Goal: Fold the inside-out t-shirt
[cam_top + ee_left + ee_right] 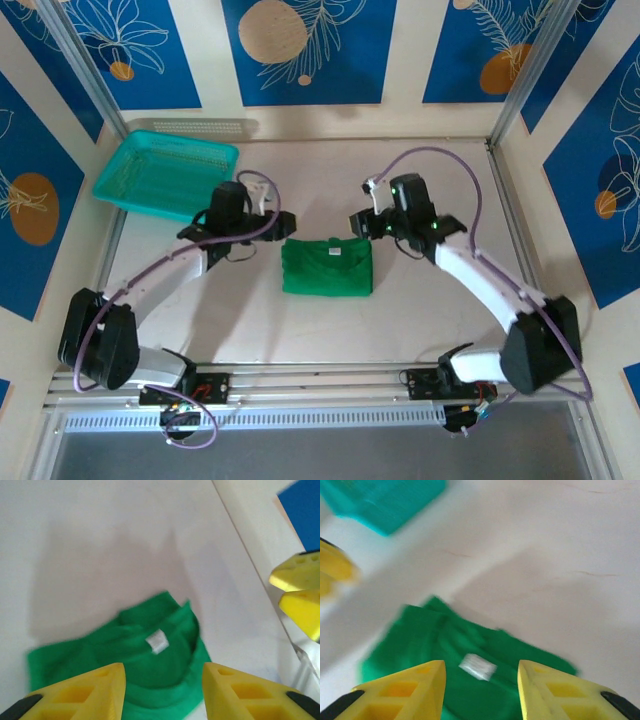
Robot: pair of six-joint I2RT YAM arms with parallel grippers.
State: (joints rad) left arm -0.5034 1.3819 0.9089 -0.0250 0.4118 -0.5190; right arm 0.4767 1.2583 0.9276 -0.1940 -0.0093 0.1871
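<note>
White table (420, 300): the work surface, walled in by pale panels with blue leaf prints; my two arms reach over it from the near edge.

Teal mesh basket (160, 178): sits at the far left of the table, well apart from the garment. In the right wrist view it appears as a blurred teal block (385, 500).

Bright green t-shirt (327, 267): lies folded into a compact, roughly square bundle at the centre of the table, flat on the surface, with its neckline towards the far edge. It is also seen from my left wrist (125, 655) and my right wrist (435, 650).

My left gripper (283, 222): sits just beyond the far left corner of the shirt. Its yellow fingers are spread apart and hold nothing, and green cloth is visible through the gap (164, 692).

My right gripper (358, 222): sits just beyond the far right corner. Its fingers are likewise parted and empty (481, 692). Neither gripper touches the cloth.

Pale neck label (157, 641): a small white rectangle inside the collar, facing up. It lies between my two grippers (477, 666).
</note>
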